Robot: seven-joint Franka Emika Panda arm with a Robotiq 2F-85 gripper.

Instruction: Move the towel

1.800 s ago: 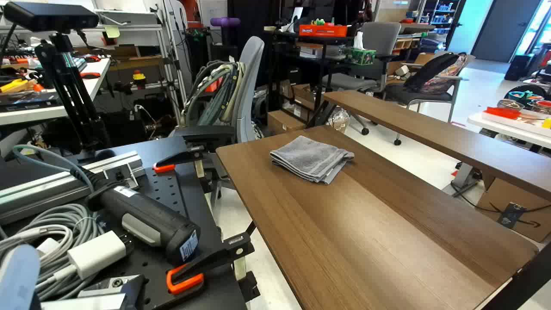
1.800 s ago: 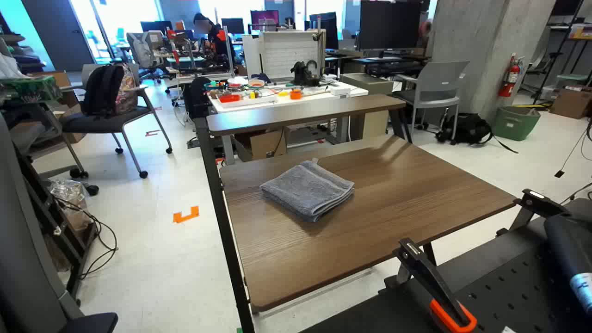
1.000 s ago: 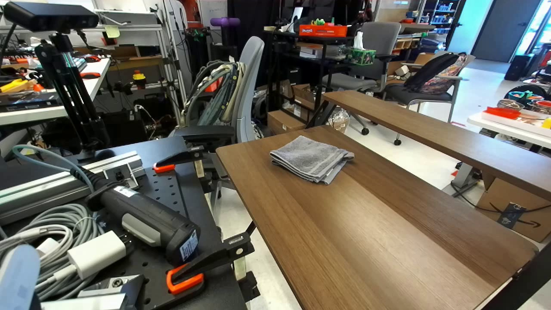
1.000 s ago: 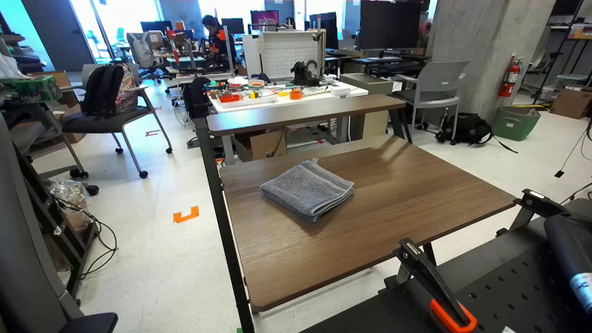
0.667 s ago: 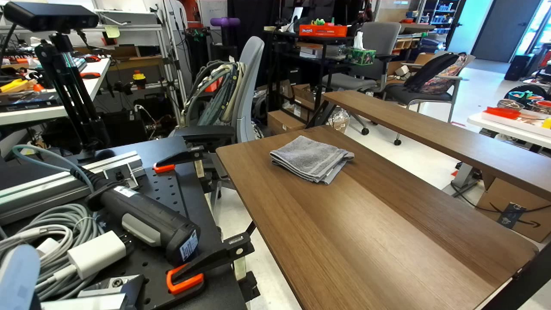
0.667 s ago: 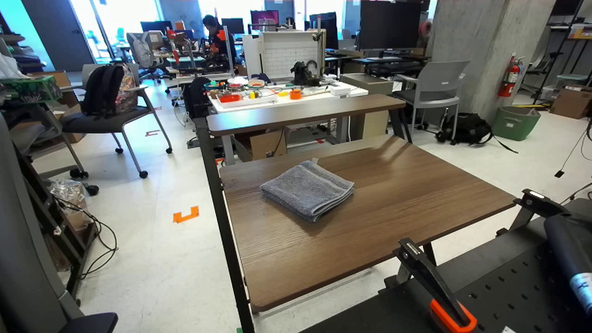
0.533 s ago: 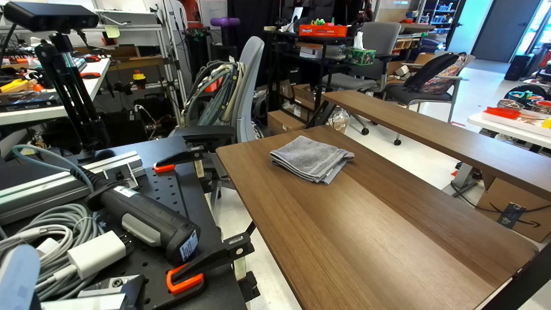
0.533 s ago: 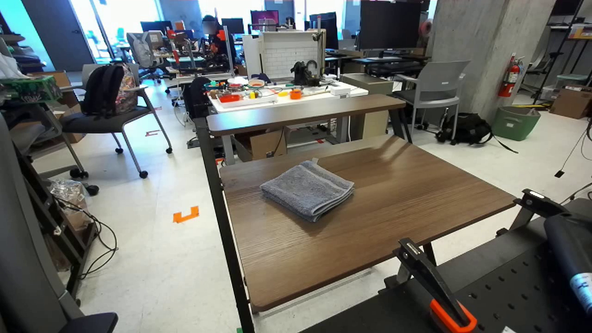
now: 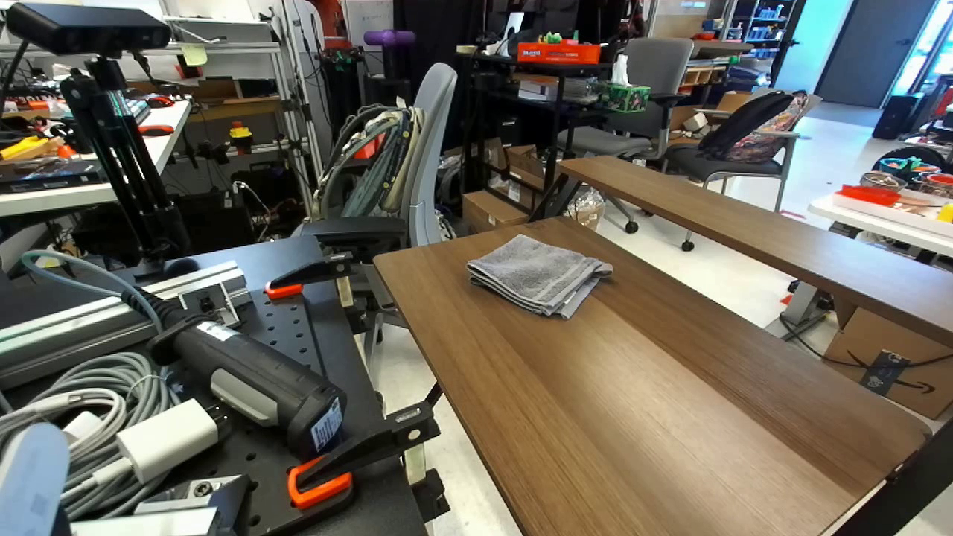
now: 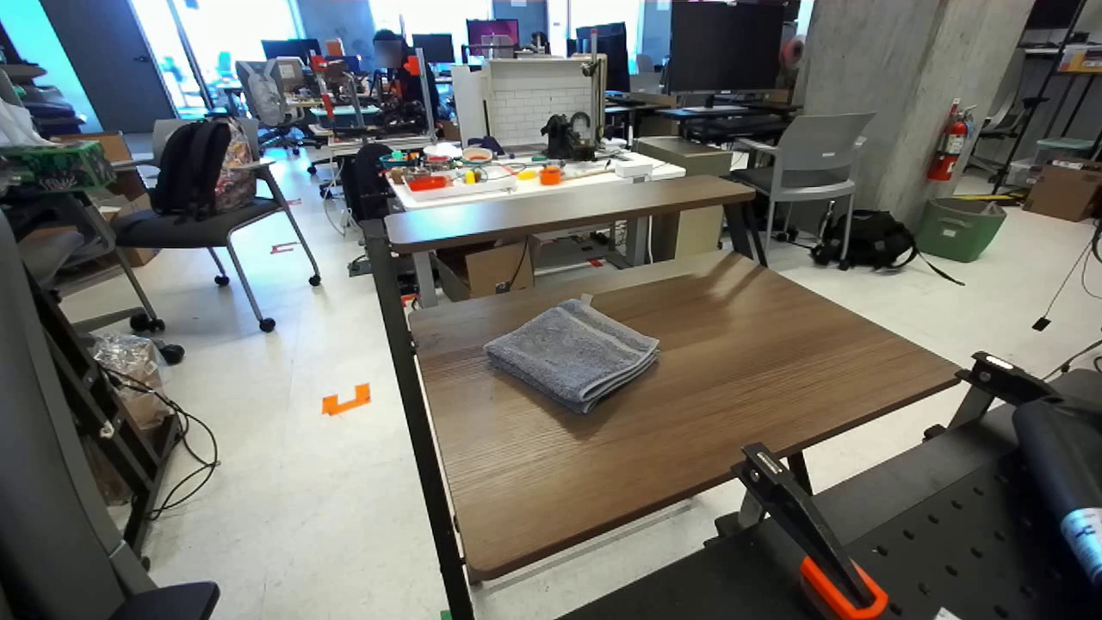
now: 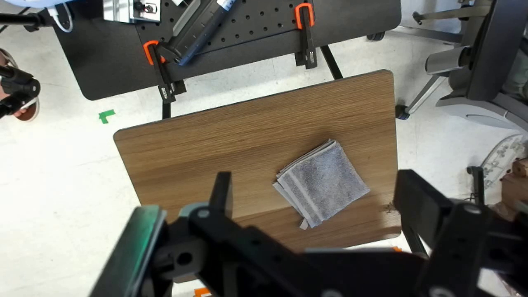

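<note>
The grey towel lies folded in a flat, layered square on the brown wooden table. It shows in both exterior views (image 9: 540, 274) (image 10: 572, 353) and in the wrist view (image 11: 326, 185). A small pale tag sticks out at one corner. My gripper (image 11: 315, 182) shows only in the wrist view. Its two black fingers are wide apart with nothing between them. It is high above the table, and the towel appears below in the gap between the fingers, not touched. The arm and gripper are not seen in either exterior view.
The wooden table (image 9: 670, 417) has a raised wooden shelf (image 10: 568, 211) along one long side. A black perforated bench (image 11: 255, 24) with orange-tipped clamps (image 11: 304, 35), a black handheld device (image 9: 257, 380) and coiled cables (image 9: 112, 417) stands along the opposite side. A grey chair (image 9: 428, 156) is near one end.
The towel, table and bench have not moved in the exterior views. Only a person far in the background has shifted a little.
</note>
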